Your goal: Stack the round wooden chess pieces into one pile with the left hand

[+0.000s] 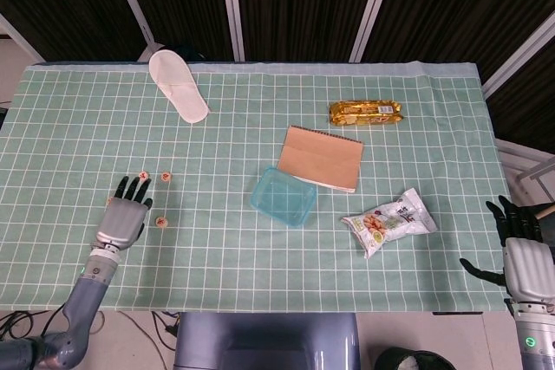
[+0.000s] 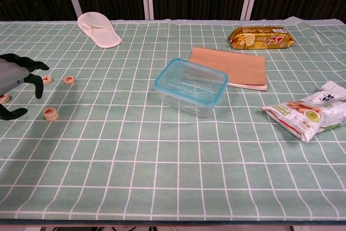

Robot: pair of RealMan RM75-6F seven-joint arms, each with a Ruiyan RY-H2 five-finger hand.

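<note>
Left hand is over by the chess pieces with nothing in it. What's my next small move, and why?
Probably lower the left hand onto the piece at the far left edge and pinch it. In the chest view its fingers are spread and hold nothing, that piece lies right beside them, and the pieces lie apart, except for two stacked in front of the hand.

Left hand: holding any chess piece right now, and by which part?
Nothing is held. The left hand hovers with fingers spread among the chess pieces, gripping none. The right hand is also empty.
</note>
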